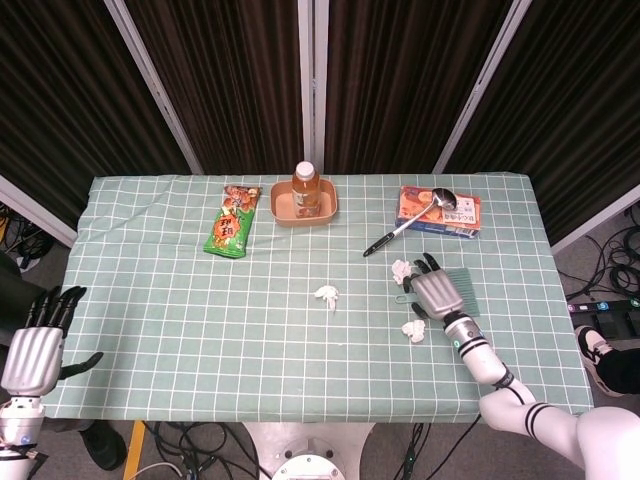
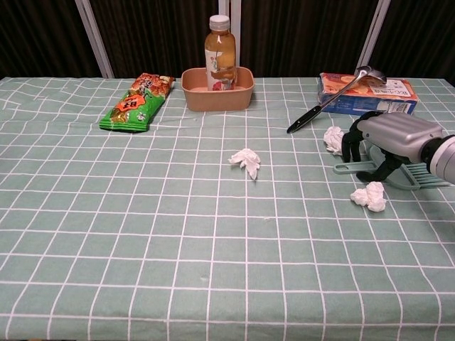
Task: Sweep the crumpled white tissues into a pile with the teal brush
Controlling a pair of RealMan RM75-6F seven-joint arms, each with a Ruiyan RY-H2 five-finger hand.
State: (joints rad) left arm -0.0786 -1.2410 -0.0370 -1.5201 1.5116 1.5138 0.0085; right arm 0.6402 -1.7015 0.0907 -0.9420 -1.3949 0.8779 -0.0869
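The teal brush lies flat on the checked cloth at the right, bristles pointing right and handle pointing left. My right hand sits low over it, fingers arched down on either side of the handle, not closed on it. Three crumpled white tissues lie nearby: one just left of the hand, one in front of it, one near the table's middle. My left hand hangs open off the table's front left edge, seen only in the head view.
A green snack bag lies at the back left. A tan bowl holding a drink bottle stands at the back centre. A ladle leans on an orange-blue box behind the brush.
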